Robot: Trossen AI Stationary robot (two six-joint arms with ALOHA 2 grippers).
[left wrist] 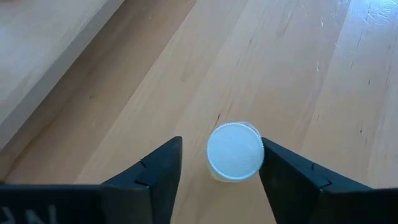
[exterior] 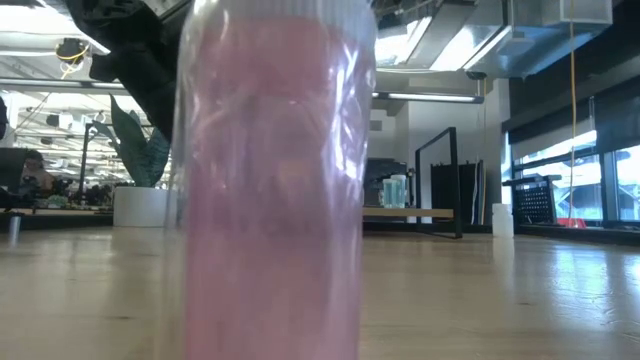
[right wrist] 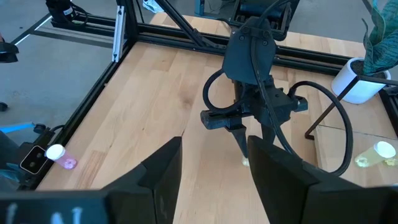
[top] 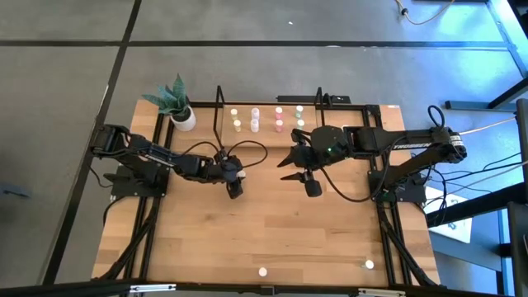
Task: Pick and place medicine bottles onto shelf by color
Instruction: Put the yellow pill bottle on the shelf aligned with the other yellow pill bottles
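A small bottle (left wrist: 235, 152) with a white cap and a yellowish body stands upright on the tabletop, between the fingers of my left gripper (left wrist: 221, 168), which is open. In the high view this gripper (top: 237, 180) is left of centre, just before the shelf (top: 268, 132). The shelf carries several pale bottles (top: 266, 117) standing in rows. My right gripper (top: 302, 167) hangs open above the table's middle with nothing between its fingers (right wrist: 168, 168). A pink bottle (exterior: 270, 190) stands at the near edge, filling the low view. My left gripper comes slanting down from the table's left, with a finger on either side of the bottle's white cap (left wrist: 258, 152). One finger (left wrist: 273, 162) reaches the cap's rim; whether it touches, I cannot tell. The other finger (left wrist: 171, 162) stands a small gap off.
A white plant pot (top: 185, 120) stands at the far left beside the shelf's black end frame (top: 219, 111). Two bottles stand by the near edge (top: 262, 271) (top: 369, 265). Bare wood lies between the arms and the near edge.
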